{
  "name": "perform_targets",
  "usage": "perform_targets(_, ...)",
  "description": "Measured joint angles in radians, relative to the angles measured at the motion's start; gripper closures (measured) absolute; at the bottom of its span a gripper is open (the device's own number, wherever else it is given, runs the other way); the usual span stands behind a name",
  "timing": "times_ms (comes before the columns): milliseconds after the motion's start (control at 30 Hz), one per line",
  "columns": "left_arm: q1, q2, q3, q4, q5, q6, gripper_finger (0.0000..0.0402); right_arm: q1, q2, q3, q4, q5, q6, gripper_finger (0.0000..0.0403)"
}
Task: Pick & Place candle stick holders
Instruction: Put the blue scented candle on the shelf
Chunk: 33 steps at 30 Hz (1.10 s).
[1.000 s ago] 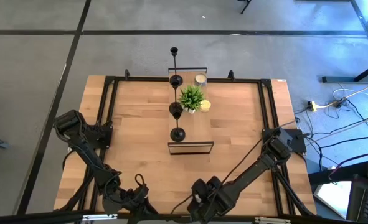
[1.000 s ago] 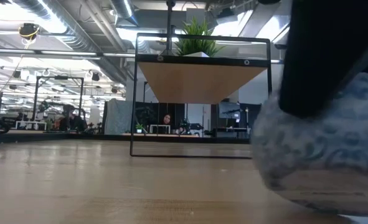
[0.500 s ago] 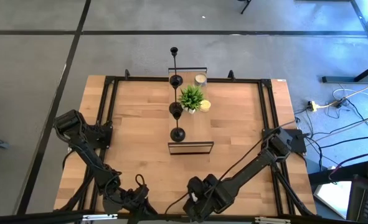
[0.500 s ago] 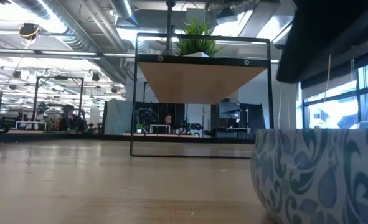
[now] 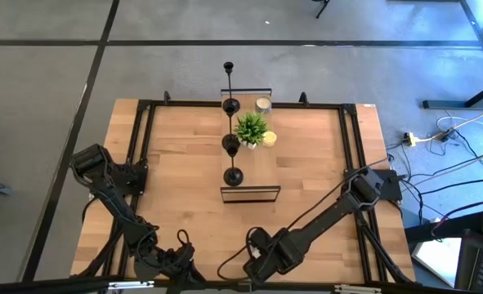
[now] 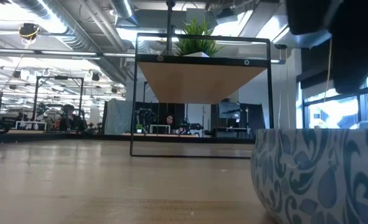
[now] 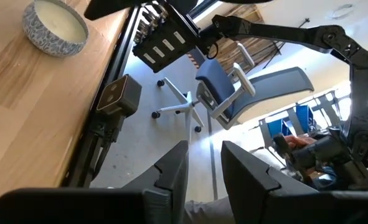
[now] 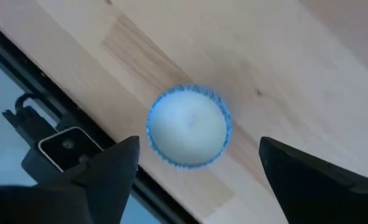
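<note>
Right hand (image 8: 193, 168) lifted off blue-patterned candle (image 8: 188, 126), fingers wide, empty; left hand (image 7: 203, 163) part-open, empty; candle stick holders (image 5: 233, 175) shelved, task near done.

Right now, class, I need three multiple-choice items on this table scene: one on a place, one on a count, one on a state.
1. Where do the candle stick holders stand?
A. on the raised shelf
B. on the floor
C. in a tool

2. How many holders show from above?
A. one
B. three
C. five

3. How is the right tool above the blue-patterned candle?
A. shut on it
B. open, apart from it
C. out of view

Key: 1 A, they line the shelf beside the plant; 2 B, three round bases show; 3 B, both fingers stand wide of the candle.
</note>
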Motion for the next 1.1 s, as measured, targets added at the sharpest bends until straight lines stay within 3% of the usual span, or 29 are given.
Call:
perform_targets(367,-0.012,0.0,0.0,0.0,0.0,0.027,0.0311,-0.011,0.0,0.0,0.009,-0.057,0.048,0.0027)
perform_targets(633,-0.023,0.0,0.0,0.0,-0.001,0.037,0.0311,-0.016,0.0,0.0,0.011,-0.012,0.043,0.0024)
perform_targets(1100,-0.023,0.0,0.0,-0.001,-0.006,0.063,0.0311,-0.036,0.028,-0.001,0.06,-0.088,0.074,0.0024)
